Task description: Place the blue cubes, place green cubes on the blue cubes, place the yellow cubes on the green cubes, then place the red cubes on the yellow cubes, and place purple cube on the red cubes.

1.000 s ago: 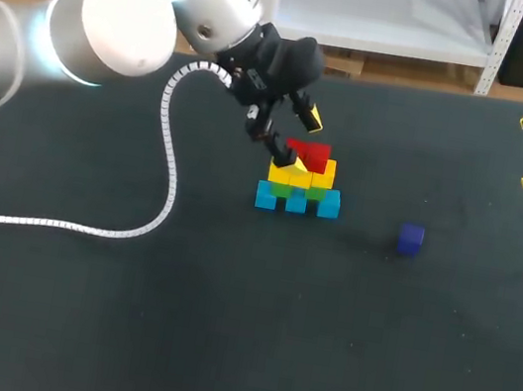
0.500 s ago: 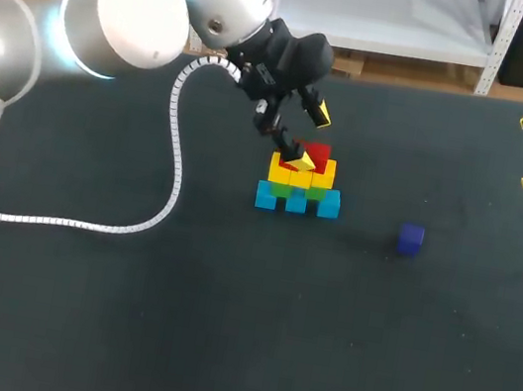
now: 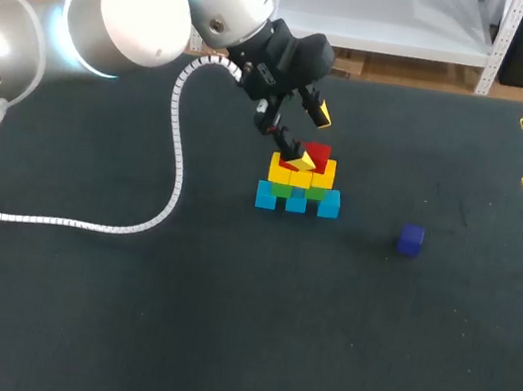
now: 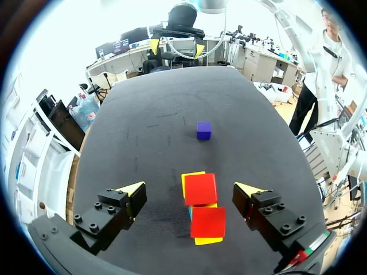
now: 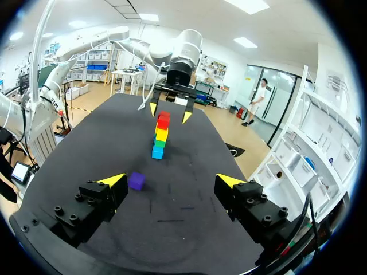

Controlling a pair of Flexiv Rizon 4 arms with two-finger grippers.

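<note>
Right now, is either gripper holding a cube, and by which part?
Nothing is held. The left gripper is open above the red cubes; the right gripper is open too. The purple cube lies free.

Three blue cubes (image 3: 295,202), two red cubes (image 4: 200,189), one purple cube (image 3: 410,238); green cubes (image 3: 282,190) and yellow cubes (image 3: 323,174) partly hidden

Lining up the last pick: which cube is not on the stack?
The purple cube. It sits alone on the dark surface, apart from the stack, on the side my right arm comes in from; all the other colours are built into the stack.
</note>
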